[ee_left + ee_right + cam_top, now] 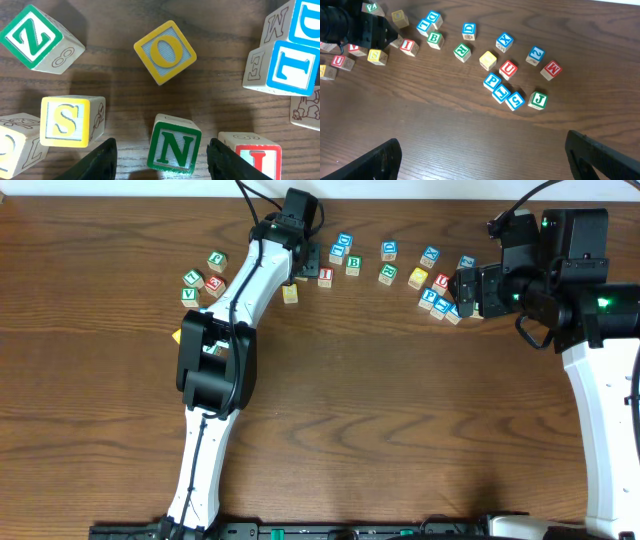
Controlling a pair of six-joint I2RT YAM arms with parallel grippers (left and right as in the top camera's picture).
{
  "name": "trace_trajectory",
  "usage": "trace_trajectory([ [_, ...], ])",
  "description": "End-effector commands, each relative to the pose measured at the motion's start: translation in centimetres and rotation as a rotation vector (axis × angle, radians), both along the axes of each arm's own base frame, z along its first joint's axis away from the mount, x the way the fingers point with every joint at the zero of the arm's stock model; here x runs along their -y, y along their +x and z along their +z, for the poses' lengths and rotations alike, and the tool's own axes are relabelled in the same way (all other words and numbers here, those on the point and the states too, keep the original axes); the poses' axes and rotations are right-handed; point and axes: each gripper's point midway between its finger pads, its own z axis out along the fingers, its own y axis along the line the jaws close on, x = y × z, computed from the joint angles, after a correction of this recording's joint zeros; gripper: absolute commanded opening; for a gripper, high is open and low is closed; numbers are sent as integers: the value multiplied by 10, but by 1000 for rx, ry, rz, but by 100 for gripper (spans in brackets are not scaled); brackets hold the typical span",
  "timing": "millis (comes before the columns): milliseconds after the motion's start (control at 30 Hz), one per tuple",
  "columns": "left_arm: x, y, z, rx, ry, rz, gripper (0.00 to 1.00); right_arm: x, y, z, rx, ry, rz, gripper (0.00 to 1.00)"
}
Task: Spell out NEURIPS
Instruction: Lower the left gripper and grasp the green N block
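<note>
Lettered wooden blocks lie along the far side of the table. My left gripper (161,152) is open and low over the table, its fingers on either side of a green N block (175,145) without touching it. A red I block (255,157) sits just right of it, a yellow S block (67,121) to the left and a yellow O block (165,51) beyond. My right gripper (485,155) is open and empty above bare wood. Ahead of it are a blue P block (492,80), a red U block (508,69), a blue S block (515,100) and a green R block (462,51).
A green Z block (32,37) and blue-lettered blocks (290,67) crowd the left gripper. Several more blocks (205,275) lie far left in the overhead view. Green J (538,100), red M (551,69), blue X (504,41), blue D (469,30) and green B (435,38) blocks show in the right wrist view.
</note>
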Motion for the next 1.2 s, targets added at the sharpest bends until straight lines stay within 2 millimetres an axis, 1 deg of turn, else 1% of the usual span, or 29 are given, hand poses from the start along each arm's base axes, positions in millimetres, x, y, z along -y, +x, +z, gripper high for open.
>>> trace_trajectory([
  [0, -2, -5, -18, -29, 33, 2, 57, -1, 2, 9, 24, 11, 7, 99],
  [200, 2, -6, -23, -36, 35, -6, 53, -1, 2, 9, 24, 11, 6, 99],
  [433, 3, -8, -28, -45, 38, -8, 53, -1, 2, 9, 24, 11, 6, 99],
  [633, 2, -9, -37, -60, 43, -8, 48, -1, 2, 9, 24, 11, 6, 99],
  [767, 2, -9, -37, -57, 42, -8, 45, -1, 2, 9, 24, 11, 7, 99],
  [967, 3, -8, -37, -55, 41, -8, 38, -1, 2, 9, 24, 11, 6, 99],
  [1167, 4, -7, -35, -50, 40, -9, 36, -1, 2, 9, 24, 10, 7, 99],
])
